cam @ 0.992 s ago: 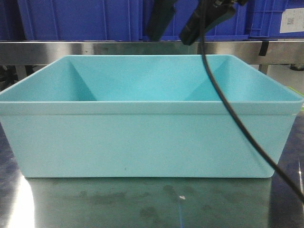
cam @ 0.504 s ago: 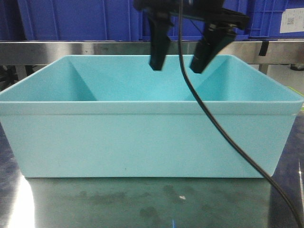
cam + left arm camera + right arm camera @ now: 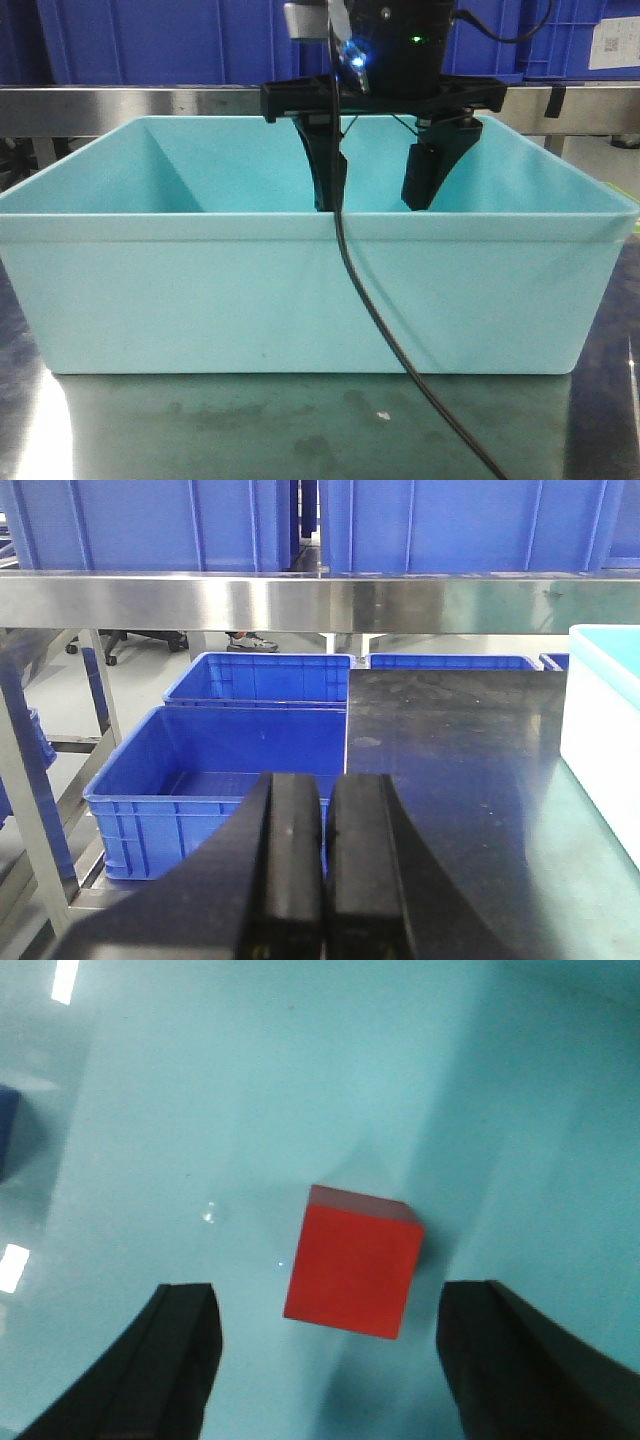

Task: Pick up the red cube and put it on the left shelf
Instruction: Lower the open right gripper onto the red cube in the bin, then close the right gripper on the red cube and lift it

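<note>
Well, from the front my right end effector (image 3: 372, 203) hangs spread open inside the bin (image 3: 300, 290). Left wrist: the left end effector (image 3: 325, 865) is closed and empty. Right wrist: the red cube (image 3: 352, 1265) sits on the bin floor between the right end effector's parted fingers, not yet gripped. By my reckoning, the grasp, lift and placing all remain.

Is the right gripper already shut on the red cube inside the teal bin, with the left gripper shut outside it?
Not quite. The right gripper is open, not shut on the red cube: the right wrist view shows its fingers on either side of the cube, clear of it, inside the teal bin. The left gripper is shut outside it.
</note>
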### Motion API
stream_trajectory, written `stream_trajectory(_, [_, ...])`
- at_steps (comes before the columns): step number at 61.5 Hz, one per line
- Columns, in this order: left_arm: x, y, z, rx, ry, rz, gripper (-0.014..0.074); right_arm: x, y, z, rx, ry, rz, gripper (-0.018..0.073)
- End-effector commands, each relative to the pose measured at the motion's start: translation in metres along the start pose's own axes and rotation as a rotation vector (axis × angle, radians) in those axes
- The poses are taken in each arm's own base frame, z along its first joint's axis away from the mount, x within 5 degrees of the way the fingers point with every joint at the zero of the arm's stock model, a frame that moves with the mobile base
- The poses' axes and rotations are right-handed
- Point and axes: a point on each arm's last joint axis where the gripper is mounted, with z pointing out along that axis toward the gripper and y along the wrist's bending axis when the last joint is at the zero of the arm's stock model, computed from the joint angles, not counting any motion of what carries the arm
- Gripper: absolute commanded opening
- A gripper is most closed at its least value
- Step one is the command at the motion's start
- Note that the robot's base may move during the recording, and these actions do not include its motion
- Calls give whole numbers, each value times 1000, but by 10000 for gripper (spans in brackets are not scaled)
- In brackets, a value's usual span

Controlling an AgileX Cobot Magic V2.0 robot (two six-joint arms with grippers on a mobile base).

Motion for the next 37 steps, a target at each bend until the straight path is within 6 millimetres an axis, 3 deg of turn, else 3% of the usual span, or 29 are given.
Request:
stream_trajectory(1, [-1,0,0,0,-80,-8,102,-7,-2,-24,5,-94,0,567])
stream_trajectory(37, [-1,0,0,0,-80,-8,102,-14,1,29,35,-27,21,554])
